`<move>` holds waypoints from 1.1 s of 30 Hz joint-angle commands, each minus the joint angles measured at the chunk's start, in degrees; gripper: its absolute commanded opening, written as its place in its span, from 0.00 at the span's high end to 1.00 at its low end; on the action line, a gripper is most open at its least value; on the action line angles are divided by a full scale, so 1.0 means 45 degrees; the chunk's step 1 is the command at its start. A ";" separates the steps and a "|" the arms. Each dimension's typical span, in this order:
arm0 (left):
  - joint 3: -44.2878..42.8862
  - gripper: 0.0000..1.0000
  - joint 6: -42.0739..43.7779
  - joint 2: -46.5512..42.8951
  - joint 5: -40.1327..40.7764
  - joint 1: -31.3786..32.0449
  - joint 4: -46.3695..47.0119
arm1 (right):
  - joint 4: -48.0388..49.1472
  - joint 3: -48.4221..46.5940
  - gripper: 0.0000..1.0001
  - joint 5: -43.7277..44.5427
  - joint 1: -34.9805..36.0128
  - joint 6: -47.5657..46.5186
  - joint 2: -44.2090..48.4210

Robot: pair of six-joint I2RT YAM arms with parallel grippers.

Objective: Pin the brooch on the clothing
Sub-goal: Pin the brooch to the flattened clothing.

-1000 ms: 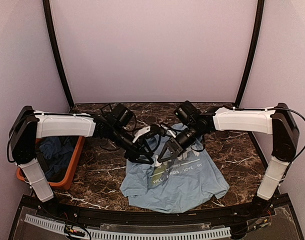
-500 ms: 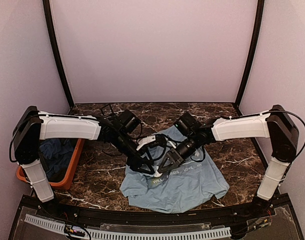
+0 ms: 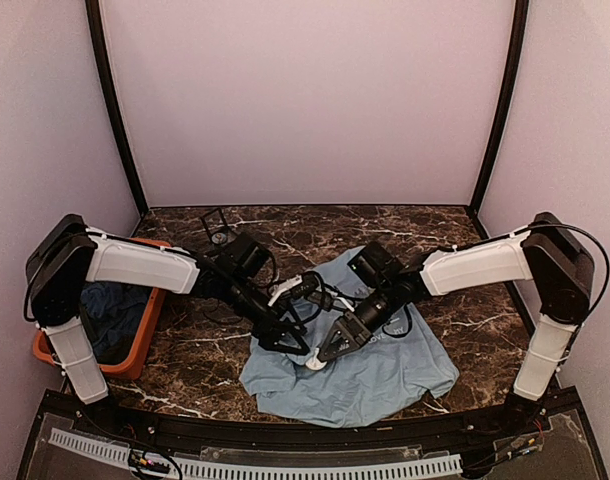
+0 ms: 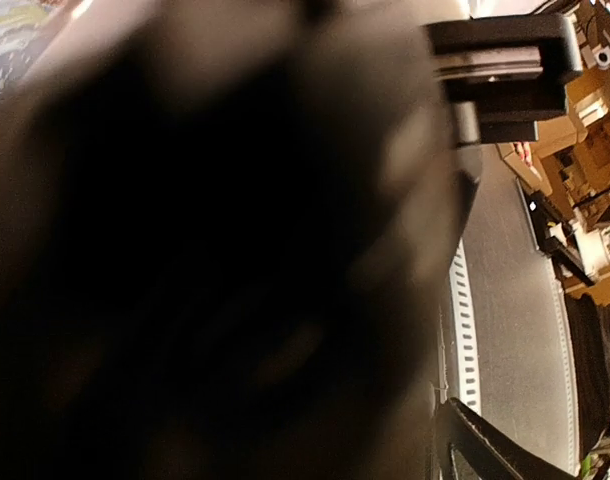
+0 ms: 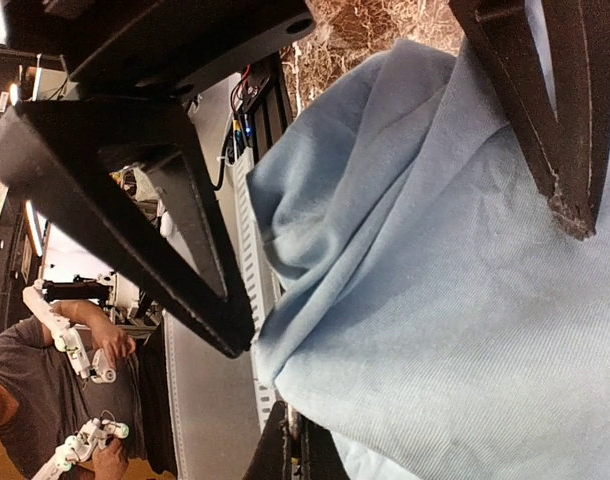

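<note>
One T-shirt (image 3: 385, 375), two arms (image 3: 135, 265), one bin (image 3: 153, 325)

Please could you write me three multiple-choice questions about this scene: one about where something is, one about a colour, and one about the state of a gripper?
1. Where does the orange bin stand?
A) at the left edge of the table
B) at the far right corner
C) on top of the shirt

2. What colour is the T-shirt?
A) red
B) light blue
C) yellow

3. How is the right gripper?
A) shut on a brooch
B) shut on a fold of cloth
C) open, above the T-shirt

Answers:
1 A: the top view shows the orange bin on the left side.
2 B: the T-shirt looks pale blue against the dark marble.
3 C: the right wrist view shows both fingers spread apart, with the cloth beneath them.
</note>
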State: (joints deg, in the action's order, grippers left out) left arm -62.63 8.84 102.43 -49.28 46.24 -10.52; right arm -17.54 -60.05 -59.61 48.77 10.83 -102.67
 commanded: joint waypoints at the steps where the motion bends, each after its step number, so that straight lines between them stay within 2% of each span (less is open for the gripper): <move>1: 0.0673 0.08 -0.1545 0.0265 -0.1053 -0.0104 0.2272 | 0.0772 0.0229 1.00 -0.0428 0.0062 0.0002 -0.0009; 6: 0.0296 0.04 -0.1442 0.0590 -0.1830 -0.0066 0.2249 | 0.0879 0.0316 1.00 -0.0247 -0.0204 0.0294 -0.0190; 11: 0.0138 0.04 -0.1089 0.0778 -0.2100 0.0056 0.1952 | 0.0968 0.0311 1.00 -0.0375 -0.0441 0.0405 -0.0216; 25: -0.0163 0.21 -0.0619 0.1302 -0.1803 0.0357 0.1138 | 0.0976 0.0082 1.00 -0.0690 -0.0562 0.0484 -0.0300; 33: 0.0028 0.15 -0.0571 0.1285 -0.1548 0.0505 0.1250 | 0.2119 0.0464 1.00 -0.1447 -0.0690 0.1188 -0.0114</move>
State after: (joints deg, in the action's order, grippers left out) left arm -62.78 5.65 107.70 -55.92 46.52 -2.70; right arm -15.46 -58.43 -63.42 46.57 14.63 -103.61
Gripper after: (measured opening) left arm 0.839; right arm 0.009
